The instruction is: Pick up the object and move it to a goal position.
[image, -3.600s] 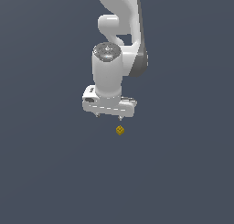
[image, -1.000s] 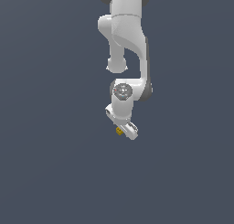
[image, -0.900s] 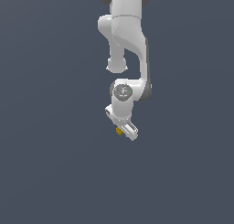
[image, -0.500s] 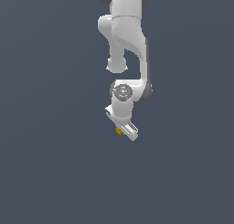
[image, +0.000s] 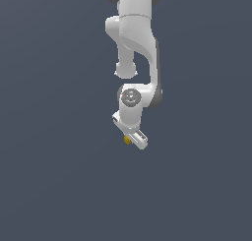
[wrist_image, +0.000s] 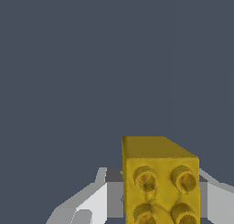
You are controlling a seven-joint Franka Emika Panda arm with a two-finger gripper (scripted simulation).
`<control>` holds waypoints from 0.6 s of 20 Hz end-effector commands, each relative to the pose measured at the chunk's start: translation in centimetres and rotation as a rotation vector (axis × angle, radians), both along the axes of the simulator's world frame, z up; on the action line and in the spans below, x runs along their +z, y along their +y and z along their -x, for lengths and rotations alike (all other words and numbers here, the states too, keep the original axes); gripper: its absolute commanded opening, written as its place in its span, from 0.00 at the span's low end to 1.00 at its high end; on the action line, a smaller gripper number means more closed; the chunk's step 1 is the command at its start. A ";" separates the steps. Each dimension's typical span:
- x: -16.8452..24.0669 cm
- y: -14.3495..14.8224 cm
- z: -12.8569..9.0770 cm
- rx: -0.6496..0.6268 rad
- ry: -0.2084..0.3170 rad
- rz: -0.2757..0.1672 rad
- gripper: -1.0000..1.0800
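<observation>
Closest to the wrist camera, a yellow-gold block (wrist_image: 160, 182) fills the lower part of the frame. The face turned toward the lens carries four round, darker studs, and its body runs away from the camera, so its long axis points outward from the wrist. White fingers (wrist_image: 91, 202) of the end effector (wrist_image: 157, 198) show on either side of the block and press against its flanks: the end effector is clamped on the block, which sits directly between the fingertips rather than off to one side.

Farther off, the exterior view shows the white arm (image: 135, 43) hanging down from above, the wrist tilted, with the block (image: 127, 140) a tiny yellow speck at the end effector (image: 132, 139). It appears lifted, with plain dark grey all around. No goal marker is visible, so its direction cannot be told.
</observation>
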State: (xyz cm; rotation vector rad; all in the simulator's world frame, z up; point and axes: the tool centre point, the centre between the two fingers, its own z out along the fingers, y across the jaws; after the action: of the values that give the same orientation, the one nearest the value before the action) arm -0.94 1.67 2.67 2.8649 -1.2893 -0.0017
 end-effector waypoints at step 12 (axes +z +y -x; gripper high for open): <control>5.4 -6.5 4.5 -0.001 -0.001 -0.002 0.00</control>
State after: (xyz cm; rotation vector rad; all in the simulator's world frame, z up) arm -4.67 -3.73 7.13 2.8658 -1.2901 -0.0032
